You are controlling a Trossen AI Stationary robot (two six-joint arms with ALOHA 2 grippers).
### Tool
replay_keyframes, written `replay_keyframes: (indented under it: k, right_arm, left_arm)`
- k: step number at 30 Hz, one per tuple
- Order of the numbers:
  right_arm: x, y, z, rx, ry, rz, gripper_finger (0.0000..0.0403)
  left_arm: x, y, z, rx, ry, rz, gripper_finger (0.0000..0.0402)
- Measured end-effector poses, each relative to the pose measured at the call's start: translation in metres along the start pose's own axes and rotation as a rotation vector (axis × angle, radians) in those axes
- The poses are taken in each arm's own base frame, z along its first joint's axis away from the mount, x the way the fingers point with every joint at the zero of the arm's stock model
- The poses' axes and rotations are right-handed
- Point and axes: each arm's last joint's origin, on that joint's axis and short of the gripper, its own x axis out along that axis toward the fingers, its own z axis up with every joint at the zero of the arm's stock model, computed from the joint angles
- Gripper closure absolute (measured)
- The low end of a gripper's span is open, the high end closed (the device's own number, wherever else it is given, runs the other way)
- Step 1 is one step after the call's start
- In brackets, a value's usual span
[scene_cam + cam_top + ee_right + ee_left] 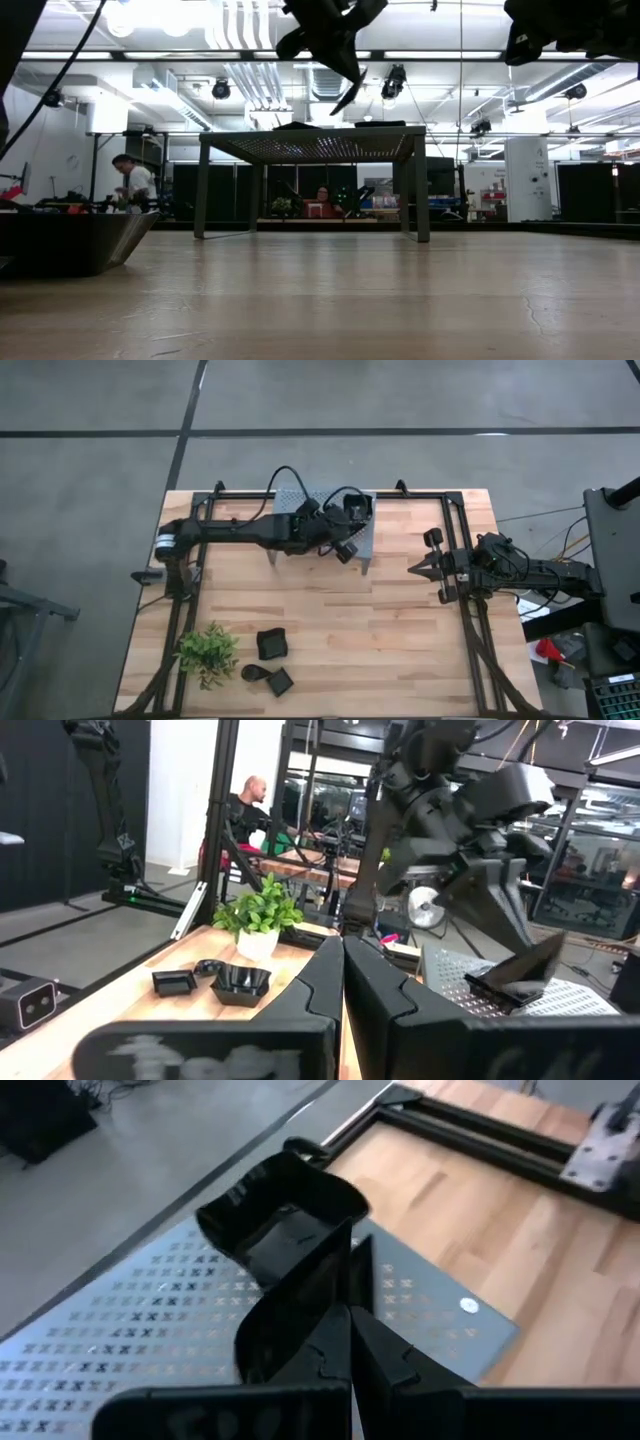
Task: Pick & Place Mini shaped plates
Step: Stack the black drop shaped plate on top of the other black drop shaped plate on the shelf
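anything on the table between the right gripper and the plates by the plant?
Nothing: in the high view, bare wood runs from the right gripper to the loose black plates beside the plant.

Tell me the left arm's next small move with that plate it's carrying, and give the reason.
Probably lower it a little and set the plate down on the rack. The left claw is shut on a black plate, held tilted just above the grey perforated rack, so a small descent should land it flat before release. The right claw waits shut at the table's right side.
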Motion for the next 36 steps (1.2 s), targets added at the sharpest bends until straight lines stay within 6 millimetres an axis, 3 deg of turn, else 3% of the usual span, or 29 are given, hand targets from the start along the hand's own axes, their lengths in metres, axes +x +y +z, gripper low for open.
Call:
replay_keyframes:
  k: [12, 22, 36]
  right_arm:
    - [0.000, 0.000, 0.000, 0.000, 0.000, 0.000, 0.0394]
    - [0.000, 0.000, 0.000, 0.001, 0.000, 0.000, 0.0394]
    - [0.001, 0.000, -0.001, 0.003, 0.010, 0.001, 0.0394]
  left_arm:
    - [0.014, -0.004, 0.003, 0.005, 0.047, -0.044, 0.0401]
    - [0.014, -0.006, 0.008, -0.016, 0.006, -0.077, 0.0401]
    - [0.039, -0.014, -0.004, 0.020, 0.024, -0.049, 0.0401]
